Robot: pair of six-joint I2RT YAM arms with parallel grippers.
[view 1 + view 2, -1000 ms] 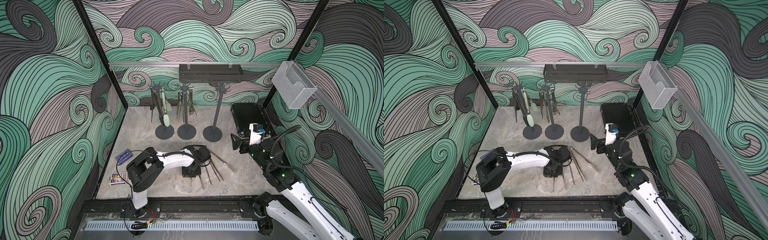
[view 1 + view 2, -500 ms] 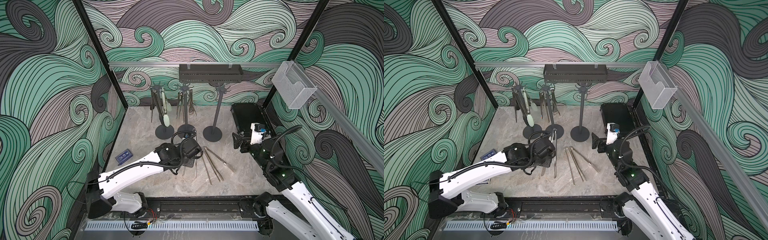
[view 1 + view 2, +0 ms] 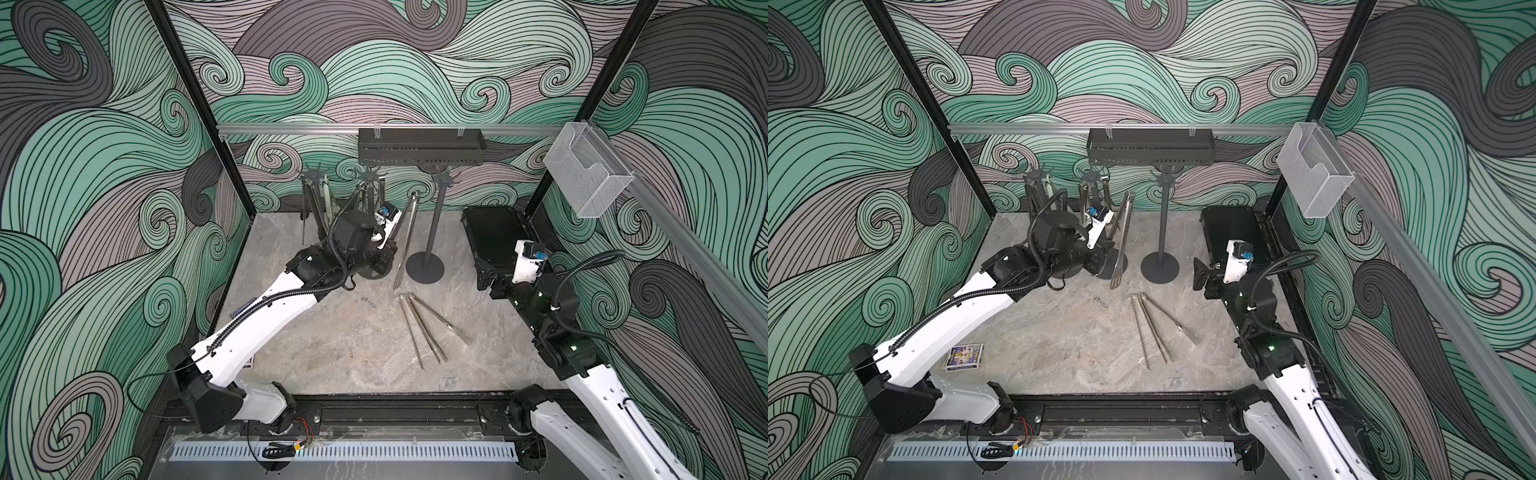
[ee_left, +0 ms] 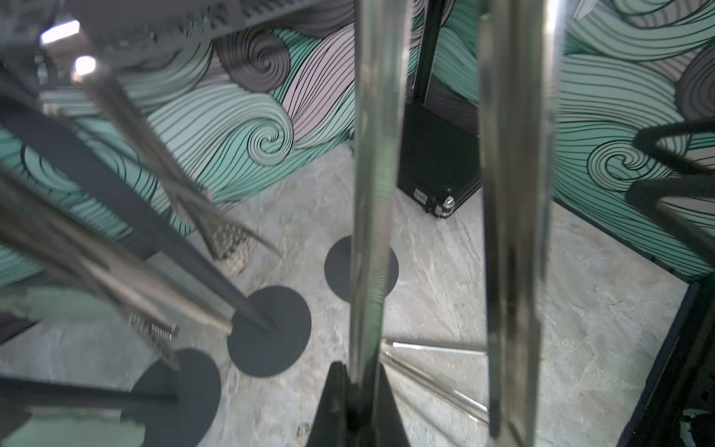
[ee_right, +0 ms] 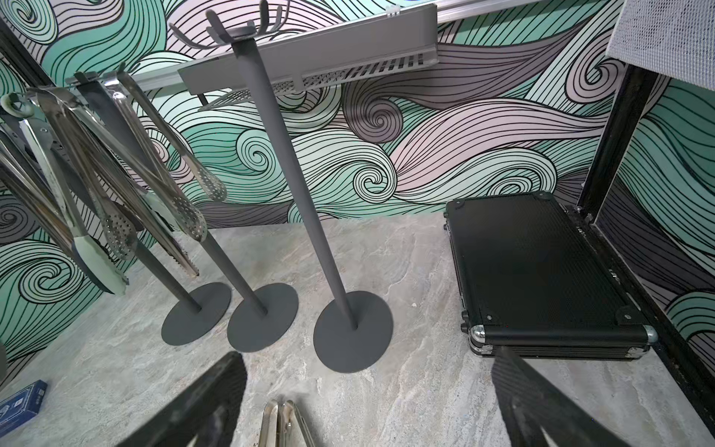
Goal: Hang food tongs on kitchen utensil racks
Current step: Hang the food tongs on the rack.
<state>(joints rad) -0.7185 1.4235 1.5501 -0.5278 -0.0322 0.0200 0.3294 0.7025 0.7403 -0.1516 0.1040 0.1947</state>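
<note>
Pinching one arm of long bare-steel tongs (image 3: 1122,232), left claw (image 4: 358,391); right claw (image 3: 1201,274) spread wide, empty.

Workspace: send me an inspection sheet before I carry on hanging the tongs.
Surface: marbled table, no spills seen.
Job's things: held tongs steep between middle rack and right rack, on no hook; loose tongs flat on the table; left rack and middle rack carry tongs; right rack's hooks bare.
Clutter: card box near the left arm's base; black case by the right wall.
Grippers: left gripper shut on held tongs; right gripper open, empty.
Cables: conduit loops along both arms; a lead lies at the front rail.
Surroundings: wave-print walls; shelf and mesh box on the rails.
</note>
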